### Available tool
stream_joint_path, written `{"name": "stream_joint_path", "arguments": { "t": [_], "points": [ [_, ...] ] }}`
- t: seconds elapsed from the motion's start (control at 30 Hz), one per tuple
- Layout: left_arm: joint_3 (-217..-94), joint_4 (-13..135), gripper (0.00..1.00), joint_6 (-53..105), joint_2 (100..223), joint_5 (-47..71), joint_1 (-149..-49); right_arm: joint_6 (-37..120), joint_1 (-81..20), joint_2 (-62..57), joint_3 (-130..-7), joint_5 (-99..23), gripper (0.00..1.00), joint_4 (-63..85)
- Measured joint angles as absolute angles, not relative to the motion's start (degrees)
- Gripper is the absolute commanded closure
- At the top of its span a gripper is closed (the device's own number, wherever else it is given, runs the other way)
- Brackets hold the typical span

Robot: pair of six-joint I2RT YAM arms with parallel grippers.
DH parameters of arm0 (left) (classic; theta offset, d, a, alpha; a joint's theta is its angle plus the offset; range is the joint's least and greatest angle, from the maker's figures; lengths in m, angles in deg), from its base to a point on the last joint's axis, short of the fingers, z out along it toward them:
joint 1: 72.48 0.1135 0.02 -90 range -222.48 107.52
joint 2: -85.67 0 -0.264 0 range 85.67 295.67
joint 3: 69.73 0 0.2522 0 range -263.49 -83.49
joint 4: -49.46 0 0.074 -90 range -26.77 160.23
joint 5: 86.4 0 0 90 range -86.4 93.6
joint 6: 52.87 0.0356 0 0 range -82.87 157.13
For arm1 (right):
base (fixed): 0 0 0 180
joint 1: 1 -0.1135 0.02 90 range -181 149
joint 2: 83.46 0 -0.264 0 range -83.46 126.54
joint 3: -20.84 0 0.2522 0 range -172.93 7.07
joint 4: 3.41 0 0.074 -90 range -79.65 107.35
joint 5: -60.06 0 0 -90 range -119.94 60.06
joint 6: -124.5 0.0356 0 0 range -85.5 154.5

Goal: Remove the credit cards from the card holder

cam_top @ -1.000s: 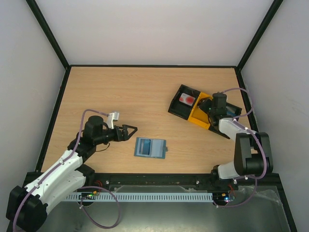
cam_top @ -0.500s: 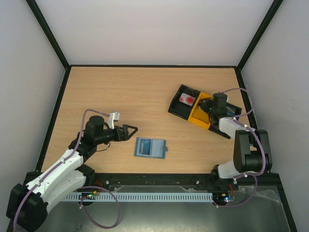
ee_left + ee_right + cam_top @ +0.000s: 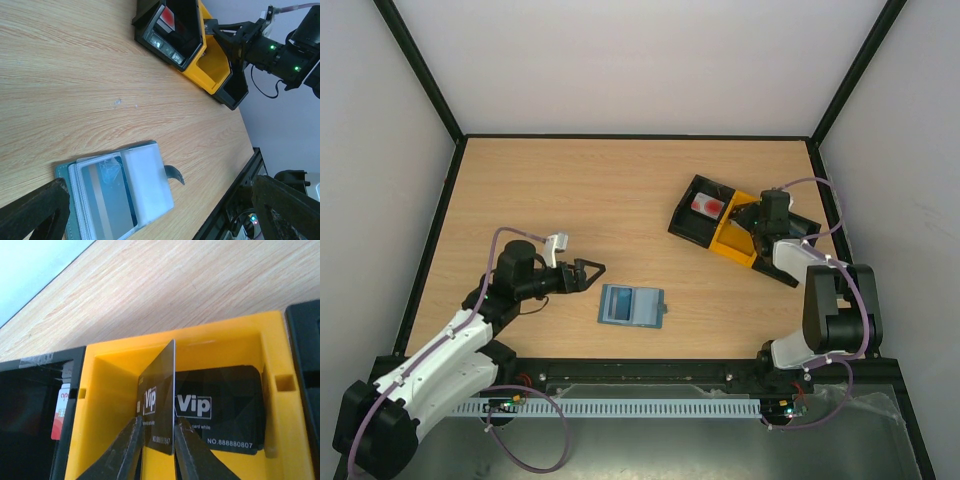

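Wood bench [image 3: 620, 190], card holder [image 3: 631, 305] lying open.
L hand [image 3: 596, 268] wide open, empty; R hand [image 3: 159, 426] astride VIP card [image 3: 161, 385], grip unclear.

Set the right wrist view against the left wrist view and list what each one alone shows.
Right wrist only: an upright VIP card between the right gripper's fingers, and a stack of VIP cards standing in the yellow bin. Left wrist only: the open card holder with empty clear sleeves. Both: the right gripper, the yellow bin and the table.
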State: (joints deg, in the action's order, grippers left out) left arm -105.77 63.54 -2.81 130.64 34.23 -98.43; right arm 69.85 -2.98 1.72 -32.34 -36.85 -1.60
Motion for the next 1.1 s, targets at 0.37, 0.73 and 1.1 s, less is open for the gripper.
{"name": "stream_joint_path", "arguments": {
  "t": [0.37,0.73,1.1],
  "points": [
    [-105.0,63.6,0.00,-3.5,130.2,34.7,-98.4,67.9,-3.0,3.3,-35.5,-34.0,0.75,1.0],
    [-104.9,63.7,0.00,-3.8,130.5,34.6,-98.4,68.3,-3.0,4.7,-38.9,-29.6,0.66,6.1],
    [-104.9,64.1,0.00,-4.3,131.6,31.2,-98.4,69.3,-3.0,4.6,-41.9,-28.2,0.61,10.4]
  ]
}}
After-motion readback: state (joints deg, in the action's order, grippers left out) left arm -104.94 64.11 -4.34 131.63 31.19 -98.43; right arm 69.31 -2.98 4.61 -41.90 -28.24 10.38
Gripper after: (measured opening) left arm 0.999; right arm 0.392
